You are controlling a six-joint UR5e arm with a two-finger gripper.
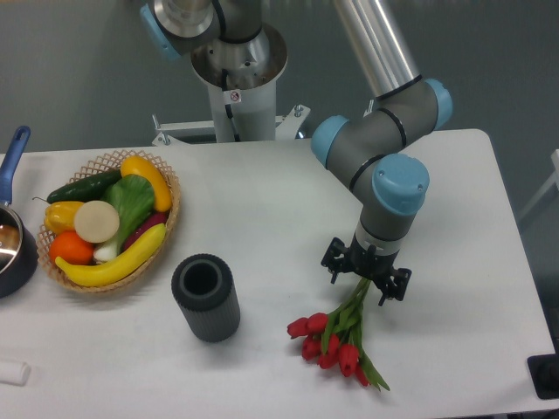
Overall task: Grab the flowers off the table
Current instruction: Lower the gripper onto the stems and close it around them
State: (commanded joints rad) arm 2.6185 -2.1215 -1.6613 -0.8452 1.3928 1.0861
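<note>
The flowers [336, 336], a bunch of red tulips with green stems, lie on the white table [262, 218] at the front right, blooms toward the front. My gripper [365, 281] points down over the upper end of the stems, with its fingers [334, 264] spread on either side of them. It is open and low over the table. The stem tips and the tan band are hidden under it.
A dark grey cylinder vase [205, 297] stands left of the flowers. A wicker basket [109, 218] of vegetables and fruit sits at the left, with a dark pan [13, 244] at the left edge. The robot base [236, 70] stands behind the table.
</note>
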